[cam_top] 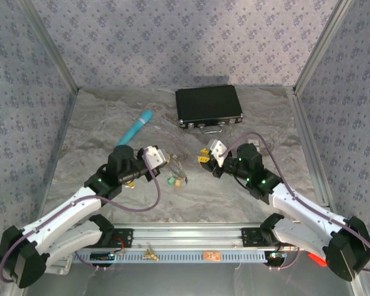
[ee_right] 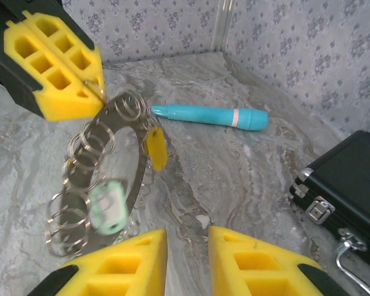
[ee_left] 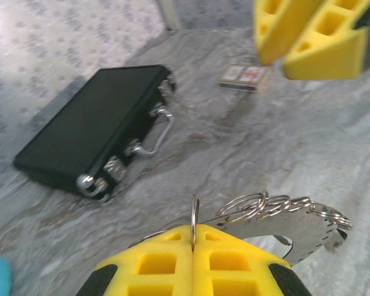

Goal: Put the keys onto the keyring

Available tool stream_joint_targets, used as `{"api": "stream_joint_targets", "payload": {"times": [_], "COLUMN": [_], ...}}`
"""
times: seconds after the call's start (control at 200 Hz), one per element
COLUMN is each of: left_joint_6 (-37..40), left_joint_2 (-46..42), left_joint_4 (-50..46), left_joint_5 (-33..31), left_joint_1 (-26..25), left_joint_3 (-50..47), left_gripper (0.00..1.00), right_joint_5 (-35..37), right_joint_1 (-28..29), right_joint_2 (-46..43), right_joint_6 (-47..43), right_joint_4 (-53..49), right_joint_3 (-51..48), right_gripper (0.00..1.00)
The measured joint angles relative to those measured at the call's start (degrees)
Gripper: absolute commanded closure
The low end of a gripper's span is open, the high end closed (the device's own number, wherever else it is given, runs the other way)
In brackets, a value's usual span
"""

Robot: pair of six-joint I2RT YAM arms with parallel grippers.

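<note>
Two sets of jaws work above the counter's (cam_top: 98,135) middle. The left jaws are pressed together on a split ring (ee_left: 195,213) at the rim of the keyring (ee_left: 277,223), holding it aloft; the right jaws stand apart, empty, just short. A yellow key (ee_right: 155,148) and a green key (ee_right: 108,206) appear hung. We advise a firm left hold and a slow, square right approach.
</note>
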Motion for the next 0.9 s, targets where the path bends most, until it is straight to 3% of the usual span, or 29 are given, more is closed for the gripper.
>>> {"api": "stream_joint_targets", "payload": {"times": [0.16, 0.49, 0.71, 0.9], "left_joint_6": [-3.7, -11.7, -17.6, -19.2], "left_joint_2": [-2.2, -5.1, -8.5, -9.1], "left_joint_4": [-3.2, -7.8, -8.0, -8.0], "left_joint_5": [-6.2, -17.3, -20.2, -20.2], "left_joint_1": [4.7, 15.3, 22.0, 22.8], "left_joint_3": [0.6, 0.7, 0.2, -1.1], "left_gripper": [1.00, 1.00, 1.00, 1.00], "right_joint_5": [-0.5, 3.1, 8.7, 12.6], "right_joint_1": [2.6, 20.0, 26.3, 28.7], "right_joint_2": [5.9, 27.2, 44.9, 55.1], "right_joint_6": [2.9, 1.7, 1.6, 2.4], "right_joint_4": [-0.2, 3.7, 7.0, 11.4], "right_joint_3": [3.9, 10.1, 20.3, 26.4], "right_gripper": [0.75, 0.71, 0.70, 0.68]}}
